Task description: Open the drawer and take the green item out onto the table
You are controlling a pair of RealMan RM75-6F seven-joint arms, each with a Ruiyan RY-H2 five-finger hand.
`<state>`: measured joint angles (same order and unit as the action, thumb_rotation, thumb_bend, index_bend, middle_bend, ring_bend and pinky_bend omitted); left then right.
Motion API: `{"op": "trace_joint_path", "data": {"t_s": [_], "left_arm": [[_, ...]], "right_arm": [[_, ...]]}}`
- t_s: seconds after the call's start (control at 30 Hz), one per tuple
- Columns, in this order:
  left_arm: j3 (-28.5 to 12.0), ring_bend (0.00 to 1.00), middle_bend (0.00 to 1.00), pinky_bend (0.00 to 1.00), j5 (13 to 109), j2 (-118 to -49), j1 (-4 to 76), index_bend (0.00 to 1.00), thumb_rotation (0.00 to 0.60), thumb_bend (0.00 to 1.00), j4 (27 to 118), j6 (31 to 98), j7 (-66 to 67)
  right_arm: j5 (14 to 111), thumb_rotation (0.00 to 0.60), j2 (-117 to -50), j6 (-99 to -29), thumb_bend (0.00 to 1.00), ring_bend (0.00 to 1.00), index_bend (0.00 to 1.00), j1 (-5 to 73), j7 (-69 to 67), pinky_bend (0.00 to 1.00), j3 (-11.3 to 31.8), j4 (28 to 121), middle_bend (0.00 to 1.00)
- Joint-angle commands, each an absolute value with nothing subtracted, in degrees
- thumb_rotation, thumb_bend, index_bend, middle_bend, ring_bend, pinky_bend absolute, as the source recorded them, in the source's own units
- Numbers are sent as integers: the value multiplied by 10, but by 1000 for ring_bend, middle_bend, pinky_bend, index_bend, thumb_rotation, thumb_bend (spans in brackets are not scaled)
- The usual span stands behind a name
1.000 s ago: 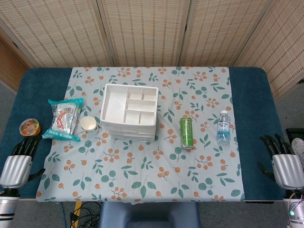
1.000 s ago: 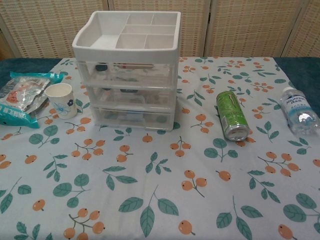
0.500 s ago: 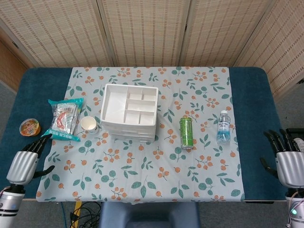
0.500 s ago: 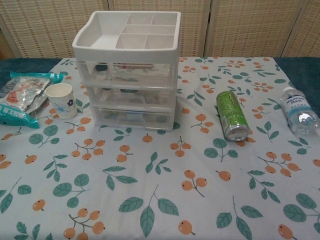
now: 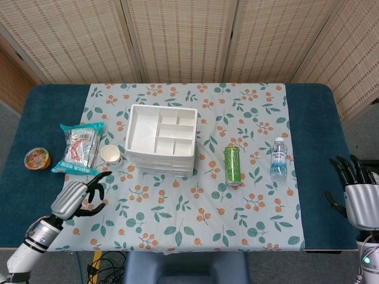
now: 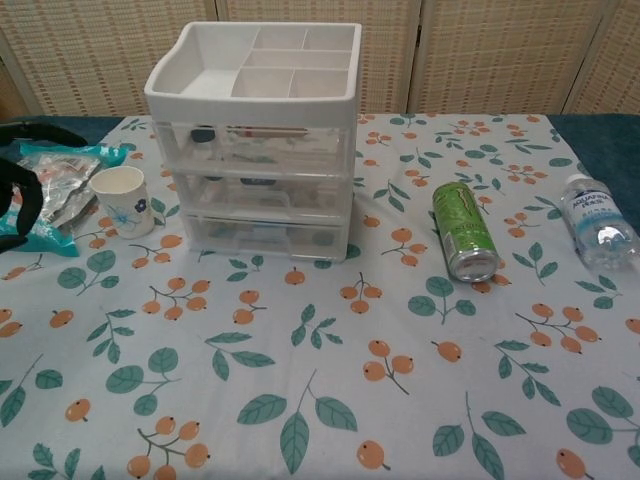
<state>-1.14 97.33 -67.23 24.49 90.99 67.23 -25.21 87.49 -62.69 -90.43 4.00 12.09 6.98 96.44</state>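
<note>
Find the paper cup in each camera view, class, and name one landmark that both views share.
Head view: paper cup sits left of centre, between the snack bag and the drawer unit.
Chest view: the cup is at far left, mid-height.
Shared landmark: the drawer unit, just right of the cup.

We see both views evenly and brightly lit from above, with soft, short shadows under the drawer unit [image 5: 160,139] and the green can [image 5: 232,165]. The head view is sharp across the desk [image 5: 317,148]. In the chest view, faint glare lies on the clear drawer fronts, and the dark fingers [image 6: 22,200] at the left edge are blurred.
</note>
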Motion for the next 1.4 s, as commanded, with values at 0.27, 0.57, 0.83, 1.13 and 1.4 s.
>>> {"op": "trace_joint_path", "data": {"t_s": [0.27, 0.57, 0.83, 1.13, 1.4], "left_arm": [[-4, 944, 813, 1000, 995, -735, 355, 99, 600, 379, 900, 564, -351], [-7, 966, 828, 1000, 966, -787, 418, 5, 600, 378, 864, 508, -470], [-8, 975, 828, 1000, 938, -834, 444, 0, 600, 378, 836, 489, -536], [-20, 977, 829, 1000, 889, -889, 462, 0, 600, 379, 791, 460, -537], [-39, 982, 830, 1000, 825, -911, 446, 0, 600, 379, 772, 460, -503]], "right_arm": [[872, 600, -630, -899, 302, 104, 133, 44, 117, 183, 70, 959, 147], [863, 600, -629, -901, 303, 104, 133, 40, 111, 183, 72, 953, 147], [859, 600, -634, -894, 302, 104, 133, 45, 106, 183, 73, 945, 147], [856, 600, -633, -895, 301, 104, 133, 45, 103, 183, 73, 942, 147], [853, 600, -629, -902, 301, 104, 133, 40, 101, 183, 74, 942, 147]]}}
